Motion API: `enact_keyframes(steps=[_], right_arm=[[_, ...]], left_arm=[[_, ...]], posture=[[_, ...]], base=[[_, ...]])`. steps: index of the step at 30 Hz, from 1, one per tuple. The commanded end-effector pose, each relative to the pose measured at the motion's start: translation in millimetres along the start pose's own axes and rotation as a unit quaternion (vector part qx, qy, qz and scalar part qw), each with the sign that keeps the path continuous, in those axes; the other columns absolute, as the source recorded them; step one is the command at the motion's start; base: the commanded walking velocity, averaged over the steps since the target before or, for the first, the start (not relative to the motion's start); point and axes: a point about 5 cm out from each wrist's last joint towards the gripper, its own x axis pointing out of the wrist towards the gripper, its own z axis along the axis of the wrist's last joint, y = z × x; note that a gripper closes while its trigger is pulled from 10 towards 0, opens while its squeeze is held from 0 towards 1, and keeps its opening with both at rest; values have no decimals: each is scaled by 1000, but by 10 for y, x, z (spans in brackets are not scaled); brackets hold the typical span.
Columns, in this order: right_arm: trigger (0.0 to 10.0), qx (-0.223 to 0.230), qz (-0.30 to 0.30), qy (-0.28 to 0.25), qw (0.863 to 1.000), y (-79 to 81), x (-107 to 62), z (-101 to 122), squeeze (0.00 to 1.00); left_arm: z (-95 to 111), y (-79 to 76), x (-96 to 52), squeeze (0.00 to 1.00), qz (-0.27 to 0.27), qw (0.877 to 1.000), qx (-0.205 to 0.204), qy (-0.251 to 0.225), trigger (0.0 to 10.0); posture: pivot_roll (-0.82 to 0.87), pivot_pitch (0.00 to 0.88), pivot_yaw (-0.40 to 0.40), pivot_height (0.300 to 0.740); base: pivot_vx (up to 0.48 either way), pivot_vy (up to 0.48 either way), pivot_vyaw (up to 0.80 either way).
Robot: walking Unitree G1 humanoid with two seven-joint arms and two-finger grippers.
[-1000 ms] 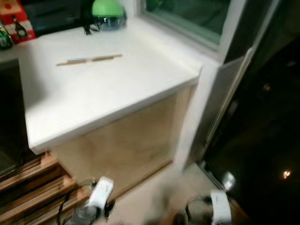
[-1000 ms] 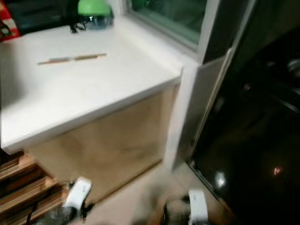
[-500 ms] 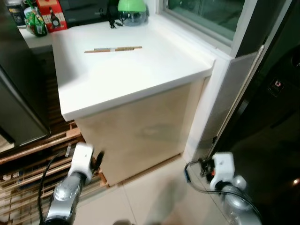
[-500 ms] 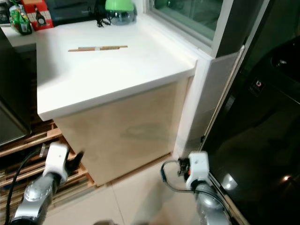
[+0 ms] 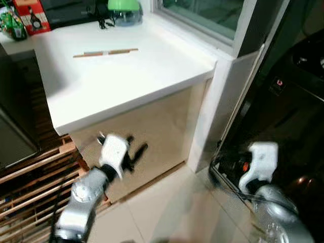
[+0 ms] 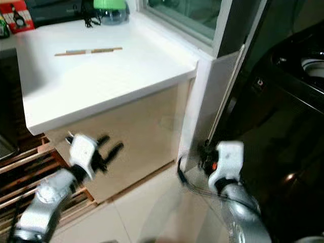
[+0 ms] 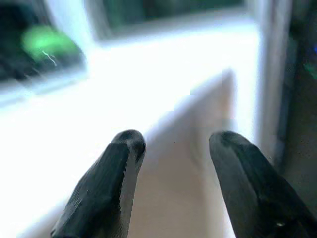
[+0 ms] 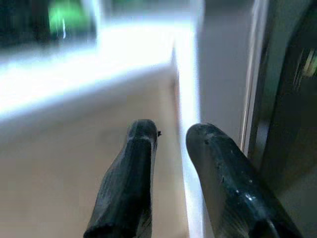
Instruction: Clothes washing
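As both arms swing up into the head camera's picture, this is plainly an approach and not yet a wash. Half a second ago they hung low by the floor tiles; now the left claw rides in front of the beige cabinet side under the white desk, its two black fingers spread with a clear gap and nothing between them. The right claw sits at about 4 o'clock in the scene, beside the white pillar, fingers a narrow gap apart and empty too.

The camera has also swung: more of the dark washing machine fills the right side, with its top opening now peeking in at 2 o'clock. My read is that the robot is turning toward the machine to get at the tub, and the raised arms are readying for that.

Containers: something pale shows inside that opening, but it's too small and dark to say whether it's laundry. No clothes can be picked out anywhere else.

On the desk, a thin wooden stick lies at 11 o'clock, a green-lidded appliance at 12 by the window, and a red carton with bottles at 10.
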Motion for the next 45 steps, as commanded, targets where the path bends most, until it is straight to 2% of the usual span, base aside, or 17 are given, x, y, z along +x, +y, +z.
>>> enact_keyframes(steps=[1,3,8,14,15,16,18,20,22,23,26,28,29,34,37,41,45], right_arm=[[10000,14,-42,-7,999,-36,39,123,0],[10000,24,-50,-14,998,2,79,200,0],[10000,4,-70,-41,997,41,139,442,0],[10000,-23,-79,-40,996,49,196,543,0],[10000,-29,-84,-37,995,42,216,544,0],[10000,-35,-89,-32,995,23,248,537,0],[10000,-36,-90,-31,995,17,259,534,0],[10000,-42,-88,-29,995,14,281,540,0],[10000,-45,-87,-28,995,19,287,548,0],[10000,-46,-87,-27,995,21,291,555,0],[10000,-45,-88,-24,995,22,291,558,0],[10000,-45,-90,-21,995,21,295,571,0],[10000,-64,-83,-18,994,42,271,534,0],[10000,-80,-67,5,995,103,175,310,0],[10000,-83,-54,13,995,145,116,205,0],[10000,-74,-44,33,996,168,59,94,0],[10000,-67,-61,84,992,122,9,-91,0]], left_arm=[[171,91,113,0,21,1000,0,3,10000],[220,100,194,0,20,1000,-9,7,10000],[386,51,421,0,28,994,-105,-6,10000],[353,152,543,0,91,992,-84,22,10000],[371,228,567,0,123,988,-95,14,10000],[420,441,591,0,219,974,-63,-4,10000],[445,528,590,0,263,964,-40,-12,10000],[424,679,565,0,363,930,-62,15,10000],[421,658,583,0,328,940,-90,28,10000],[456,597,600,0,270,957,-102,21,10000],[476,508,591,0,204,975,-79,19,10000],[440,347,568,0,123,990,-66,22,10000],[222,142,494,0,64,995,-45,57,10000],[-110,-100,308,0,25,995,-16,93,10000],[-103,-200,210,0,15,998,-25,63,10000],[-79,-276,99,0,-12,994,-10,110,10000],[-17,-175,110,0,16,994,-1,110,10000]], posture=[[-49,0,66,740],[-59,0,77,740],[-77,0,104,740],[-115,0,133,740],[-115,0,133,740],[-125,0,141,740],[-125,0,141,740],[-127,0,141,740],[-123,0,137,740],[-123,0,138,740],[-121,0,138,740],[-112,0,136,740],[-101,0,125,740],[-75,0,96,740],[-63,0,87,740],[-36,0,70,740],[-25,0,73,740]], base=[[0,0,-763],[0,0,-781],[0,0,-800],[0,0,-800],[0,0,-800],[0,0,0],[0,0,0],[0,0,0],[0,0,0],[0,0,0],[0,0,-533],[0,0,-400],[0,0,0],[0,0,-320],[0,0,-800],[0,0,-400],[0,0,-400]])
